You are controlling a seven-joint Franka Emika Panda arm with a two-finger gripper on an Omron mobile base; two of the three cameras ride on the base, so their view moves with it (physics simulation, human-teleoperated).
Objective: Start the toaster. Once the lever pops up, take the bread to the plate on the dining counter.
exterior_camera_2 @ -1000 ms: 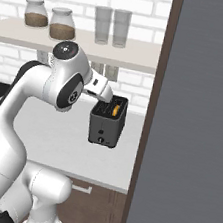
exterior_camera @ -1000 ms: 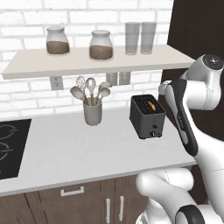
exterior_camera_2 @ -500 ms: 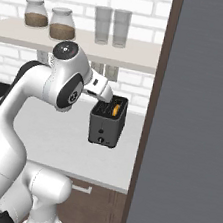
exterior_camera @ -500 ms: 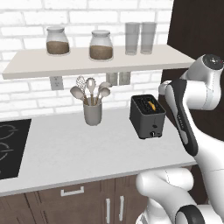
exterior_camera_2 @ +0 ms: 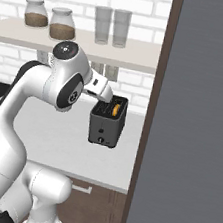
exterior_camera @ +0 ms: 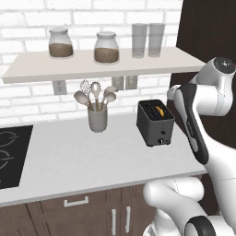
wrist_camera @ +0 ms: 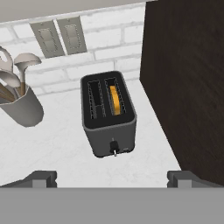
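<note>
The gripper [wrist_camera: 112,177] is spread wide and holds nothing; its two dark fingertips [wrist_camera: 41,178] sit far apart at the lower left and lower right of the hand view, above the white counter [wrist_camera: 57,144]. Just above them, in the middle of that frame, stands the toaster [wrist_camera: 108,113], seen from above and in front, with a small knob low on its front face. The bread [wrist_camera: 114,99] stands in its right-hand slot, orange-tan; the left slot is dark. To the toaster's right rises a dark wood cabinet side [wrist_camera: 188,83]. At the left edge of the frame sits a grey utensil cup [wrist_camera: 19,107] with spoons.

In the left base view the toaster [exterior_camera: 155,122] sits right of centre on the counter, the cup [exterior_camera: 97,118] left of it, apart. A shelf [exterior_camera: 92,67] crosses the upper frame, carrying two jars [exterior_camera: 61,44] and two glasses [exterior_camera: 147,40].
</note>
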